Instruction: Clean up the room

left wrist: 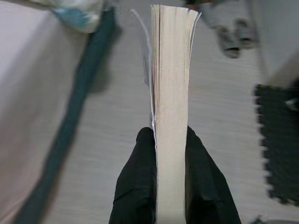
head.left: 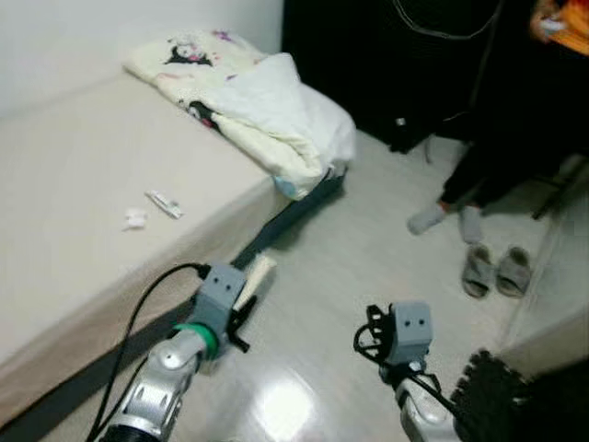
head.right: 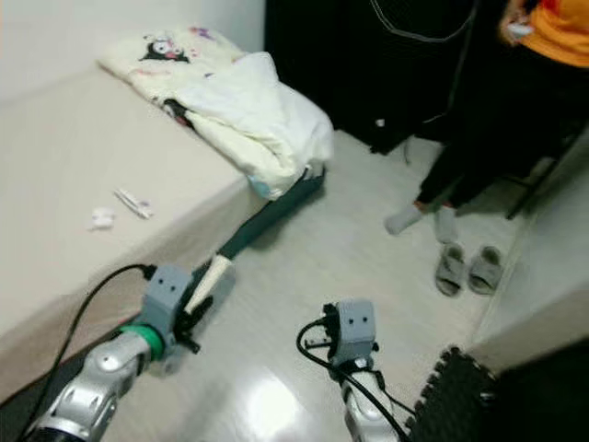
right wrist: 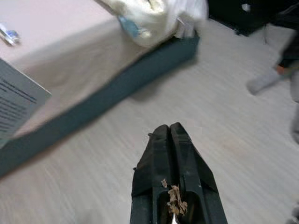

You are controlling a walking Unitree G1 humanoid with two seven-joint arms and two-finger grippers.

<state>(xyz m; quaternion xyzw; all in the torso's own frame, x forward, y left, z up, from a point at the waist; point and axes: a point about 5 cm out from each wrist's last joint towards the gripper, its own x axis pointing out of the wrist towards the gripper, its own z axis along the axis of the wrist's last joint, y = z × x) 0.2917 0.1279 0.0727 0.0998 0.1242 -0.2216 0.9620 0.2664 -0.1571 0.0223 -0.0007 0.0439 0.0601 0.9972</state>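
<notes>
My left gripper (left wrist: 170,140) is shut on a thick book (left wrist: 171,93), held by its spine side with the cream page edges facing the wrist camera. From the head, the book (head.left: 258,276) hangs over the floor beside the bed (head.left: 74,166). A small tube (head.left: 164,203) and a crumpled white scrap (head.left: 135,219) lie on the mattress. My right gripper (right wrist: 169,128) is shut with nothing held, high over the floor to the right of the book. A printed corner of the book (right wrist: 18,102) shows in the right wrist view.
A bunched white duvet (head.left: 276,110) hangs off the bed's far corner. A person in grey socks (head.left: 442,219) stands by a dark wardrobe, with grey slippers (head.left: 497,270) nearby. A black foam mat (head.left: 488,387) lies at my right.
</notes>
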